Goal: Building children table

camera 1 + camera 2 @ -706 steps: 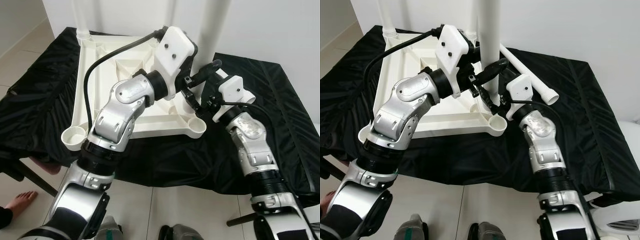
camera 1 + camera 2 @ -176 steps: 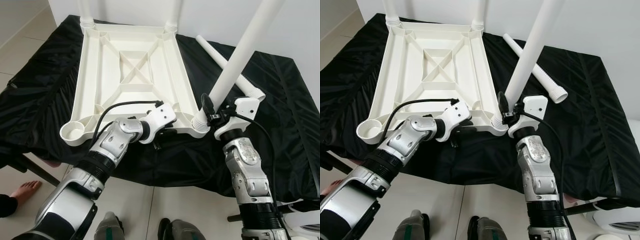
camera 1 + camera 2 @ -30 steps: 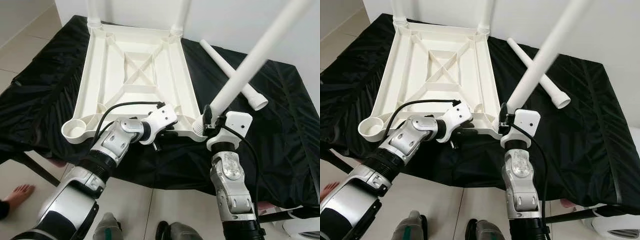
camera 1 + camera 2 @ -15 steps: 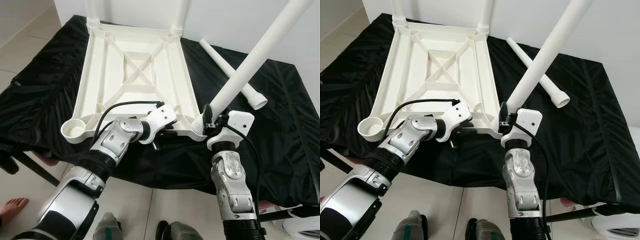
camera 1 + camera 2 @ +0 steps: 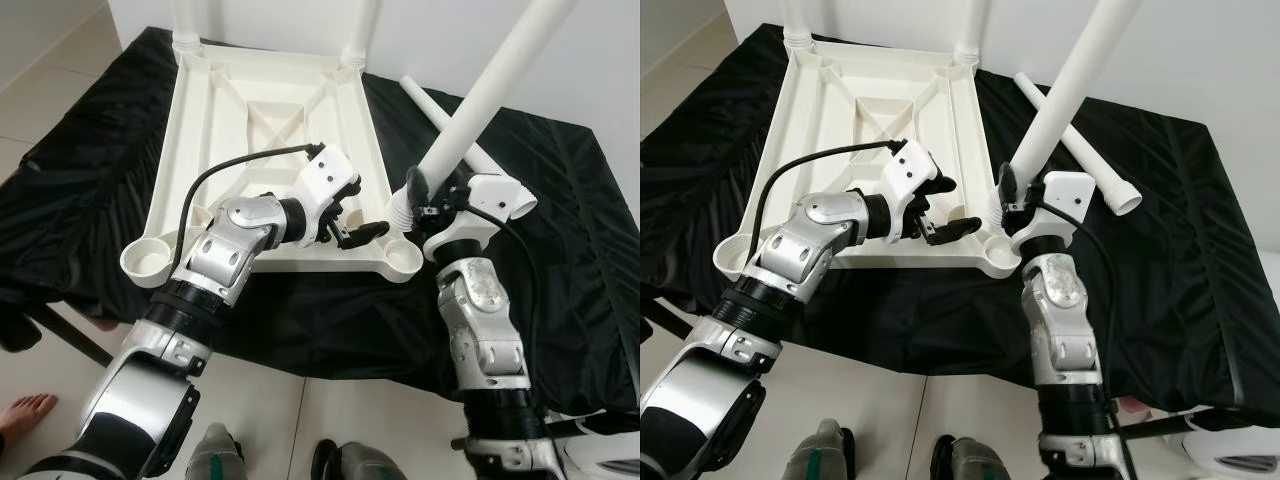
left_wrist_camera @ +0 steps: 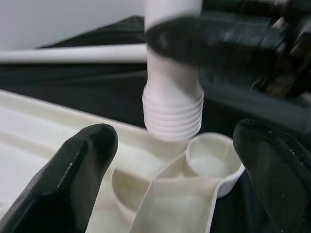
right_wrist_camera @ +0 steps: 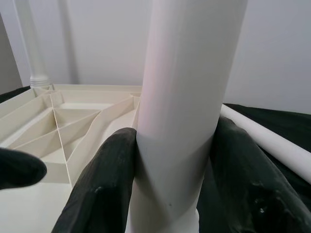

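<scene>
Light: I'm seeing bright, even indoor light in both eye views.
Shadows: soft ones are lying under the white tabletop (image 5: 270, 130) on the black cloth (image 5: 560, 240).
Focus: in the left wrist view the left tool's fingers (image 6: 77, 170) are blurring close up.
Glare: the white leg (image 7: 184, 97) is shining mildly.

All the plastic's plain white, the upside-down table top (image 5: 270, 130), the leg (image 5: 480, 100) in the black-fingered right gripper (image 7: 170, 194) and the spare leg (image 5: 1080, 150), on a plain black cloth (image 5: 560, 250), with silver arms, pale floor tiles (image 5: 40, 40) and a white wall (image 5: 1200, 50).
</scene>
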Available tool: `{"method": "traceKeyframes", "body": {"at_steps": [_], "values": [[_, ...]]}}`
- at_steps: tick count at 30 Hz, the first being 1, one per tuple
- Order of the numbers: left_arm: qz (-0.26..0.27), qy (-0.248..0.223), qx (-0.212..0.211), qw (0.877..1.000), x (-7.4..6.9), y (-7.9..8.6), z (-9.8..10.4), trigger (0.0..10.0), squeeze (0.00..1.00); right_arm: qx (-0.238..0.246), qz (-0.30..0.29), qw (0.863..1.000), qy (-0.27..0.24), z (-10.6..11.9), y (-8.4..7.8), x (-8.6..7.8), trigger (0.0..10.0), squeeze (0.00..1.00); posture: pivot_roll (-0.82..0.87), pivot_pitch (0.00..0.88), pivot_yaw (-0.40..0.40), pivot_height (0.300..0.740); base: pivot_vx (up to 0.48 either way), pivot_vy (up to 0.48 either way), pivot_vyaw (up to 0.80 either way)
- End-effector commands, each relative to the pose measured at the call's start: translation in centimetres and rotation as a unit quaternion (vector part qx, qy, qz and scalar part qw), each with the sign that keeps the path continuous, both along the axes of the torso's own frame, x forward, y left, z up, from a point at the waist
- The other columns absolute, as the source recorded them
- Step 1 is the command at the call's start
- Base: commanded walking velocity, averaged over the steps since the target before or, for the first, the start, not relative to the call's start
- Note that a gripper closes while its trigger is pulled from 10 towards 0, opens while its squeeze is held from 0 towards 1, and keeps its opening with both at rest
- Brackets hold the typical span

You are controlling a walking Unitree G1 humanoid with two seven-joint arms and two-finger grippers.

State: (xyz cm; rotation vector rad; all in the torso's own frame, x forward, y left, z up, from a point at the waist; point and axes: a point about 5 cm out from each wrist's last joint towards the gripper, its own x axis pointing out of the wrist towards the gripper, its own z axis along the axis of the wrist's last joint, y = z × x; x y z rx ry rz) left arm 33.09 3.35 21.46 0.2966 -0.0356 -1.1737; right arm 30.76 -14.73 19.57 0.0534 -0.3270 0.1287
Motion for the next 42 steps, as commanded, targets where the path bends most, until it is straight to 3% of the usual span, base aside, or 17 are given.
{"method": "traceKeyframes", "body": {"at_steps": [1, 5, 13, 20, 28, 32, 34, 40, 42], "values": [[-0.031, 0.000, -0.016, 0.999, -0.8, -0.5, 0.5, 10.0, 0.00, -0.017, 0.016, 1.000, 0.013, -0.2, -0.6, 0.6, 10.0, 0.00, 0.05, 0.046, -0.112, 0.740, 0.000, 0.000, 0.00], [-0.034, -0.006, -0.040, 0.999, -1.2, -0.6, 1.4, 10.0, 0.00, -0.043, 0.051, 0.997, 0.035, -0.6, -1.6, 1.5, 10.0, 0.00, 0.06, 0.040, -0.120, 0.740, 0.000, 0.000, 0.00], [-0.044, 0.000, -0.088, 0.995, -2.0, -0.3, 2.8, 10.0, 0.00, -0.096, 0.134, 0.986, 0.036, -0.3, -3.6, 1.6, 10.0, 0.00, 0.06, 0.031, -0.125, 0.740, 0.000, 0.000, 0.00], [-0.032, 0.001, -0.085, 0.996, -1.8, 0.2, 3.1, 10.0, 0.00, -0.103, 0.180, 0.978, 0.017, 1.0, -4.7, 1.4, 10.0, 0.00, 0.07, 0.036, -0.125, 0.740, 0.000, 0.000, 0.00], [0.034, 0.015, -0.105, 0.994, -0.4, 0.5, 4.4, 10.0, 0.00, -0.104, 0.195, 0.975, 0.012, 0.9, -4.2, 1.5, 10.0, 0.00, 0.07, 0.046, -0.120, 0.740, 0.000, 0.000, 0.00], [0.039, 0.018, -0.113, 0.993, -0.2, 0.4, 4.8, 10.0, 0.00, -0.106, 0.205, 0.973, 0.011, 0.7, -3.8, 1.3, 10.0, 0.00, 0.07, 0.046, -0.118, 0.740, 0.000, 0.000, 0.00], [0.037, 0.017, -0.123, 0.992, -0.1, 0.4, 5.6, 10.0, 0.00, -0.112, 0.242, 0.964, 0.018, 0.2, -3.1, 0.9, 10.0, 0.00, 0.07, 0.046, -0.116, 0.740, 0.000, 0.000, 0.00], [0.029, 0.018, -0.128, 0.991, -0.1, 0.4, 6.2, 10.0, 0.00, -0.118, 0.274, 0.954, 0.022, 0.1, -2.9, 0.6, 10.0, 0.00, 0.07, 0.045, -0.115, 0.740, 0.000, 0.000, 0.00], [0.021, 0.023, -0.132, 0.991, -0.1, 0.3, 6.5, 10.0, 0.00, -0.126, 0.303, 0.944, 0.026, 0.1, -2.8, 0.4, 10.0, 0.00, 0.07, 0.044, -0.114, 0.740, 0.000, 0.000, 0.00]]}}
